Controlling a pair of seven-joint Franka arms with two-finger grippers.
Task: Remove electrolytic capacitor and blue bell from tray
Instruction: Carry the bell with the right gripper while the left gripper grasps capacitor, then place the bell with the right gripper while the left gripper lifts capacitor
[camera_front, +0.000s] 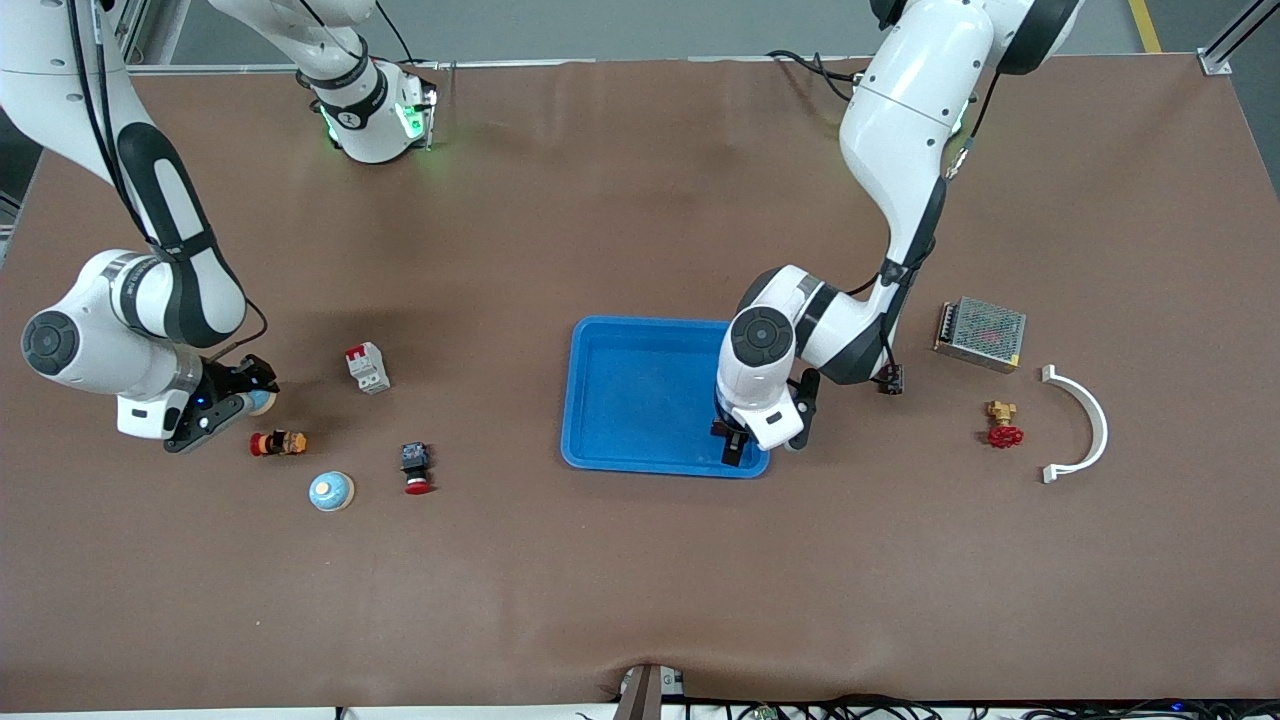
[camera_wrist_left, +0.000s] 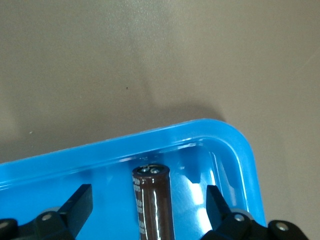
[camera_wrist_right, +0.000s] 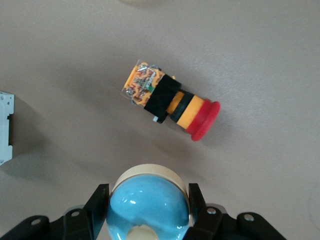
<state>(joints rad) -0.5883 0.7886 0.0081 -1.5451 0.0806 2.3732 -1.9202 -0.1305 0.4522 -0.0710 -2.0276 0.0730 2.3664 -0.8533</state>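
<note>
A brown cylindrical capacitor (camera_wrist_left: 154, 205) is in the corner of the blue tray (camera_front: 640, 390), its terminal end toward the tray's rim (camera_wrist_left: 225, 135). My left gripper (camera_front: 735, 440) hangs over that corner, open, with a black finger (camera_wrist_left: 80, 205) on either side of the capacitor and touching neither side. The front view hides the capacitor under the hand. My right gripper (camera_front: 245, 400) is shut on a pale blue bell (camera_wrist_right: 148, 200) with a cream base, over the table at the right arm's end. A second blue bell (camera_front: 331, 491) sits on the table nearer the camera.
Close to the right gripper lie a red-capped push button (camera_front: 277, 443), a circuit breaker (camera_front: 367, 367) and another red button (camera_front: 416, 468). Toward the left arm's end are a metal power supply (camera_front: 981, 333), a red valve (camera_front: 1003, 425) and a white curved bracket (camera_front: 1085, 425).
</note>
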